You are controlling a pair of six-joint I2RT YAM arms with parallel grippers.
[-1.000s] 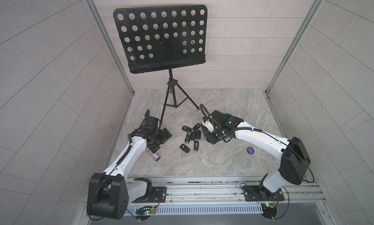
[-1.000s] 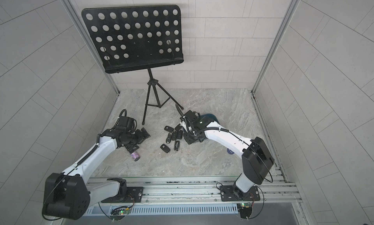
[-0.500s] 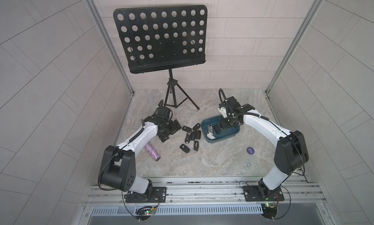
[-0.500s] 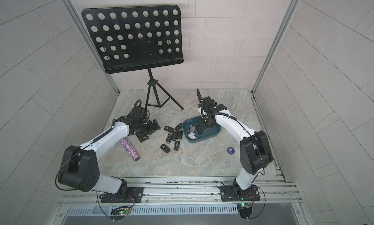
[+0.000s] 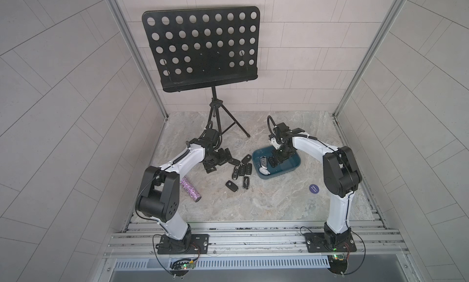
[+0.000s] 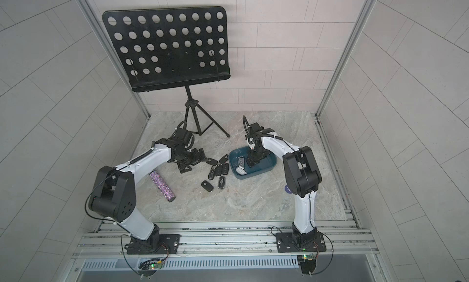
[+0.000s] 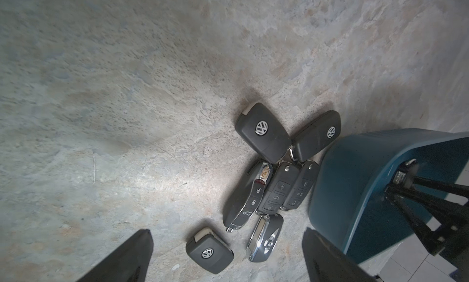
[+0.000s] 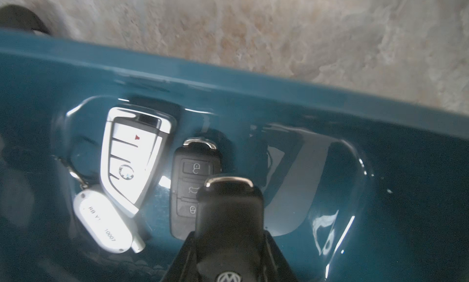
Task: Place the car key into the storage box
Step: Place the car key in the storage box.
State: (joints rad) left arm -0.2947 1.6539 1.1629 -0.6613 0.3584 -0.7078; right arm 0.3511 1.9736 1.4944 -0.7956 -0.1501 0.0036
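Since a second ago the right arm has swung from the heap of fobs to the right and dipped into the tub, while the left arm has reached forward from beside the glittery tube (image 5: 190, 191) to the heap. Now the car key (image 8: 229, 217), a black fob with a chrome end, is pinched between the jaws of the right gripper (image 5: 277, 161), chrome end pointing down, inside the walls of the storage box (image 5: 291, 164). Whether its tip touches the floor I cannot tell. Right beneath it in the wrist view lies a black button fob (image 8: 194, 176); left of that in the box lie a silver fob (image 8: 132, 161) and a white tag (image 8: 104, 222). Just left of the box, the loose fobs (image 5: 242, 169) sit bunched on the table (image 5: 266, 204), and the left gripper (image 5: 219, 162) hangs at their far-left edge with its fingers spread wide and nothing between them. As I judge it, only the release is left. Let go end-on, the key may strike the button fob and skid or tip against the wall. Pushing lower could press down on that fob or shove the light box sideways. A jaw that catches the key while lifting could drag it out again. The left gripper's finger is near the box wall, so a careless reach for the next fob could nudge the box or scatter the heap.
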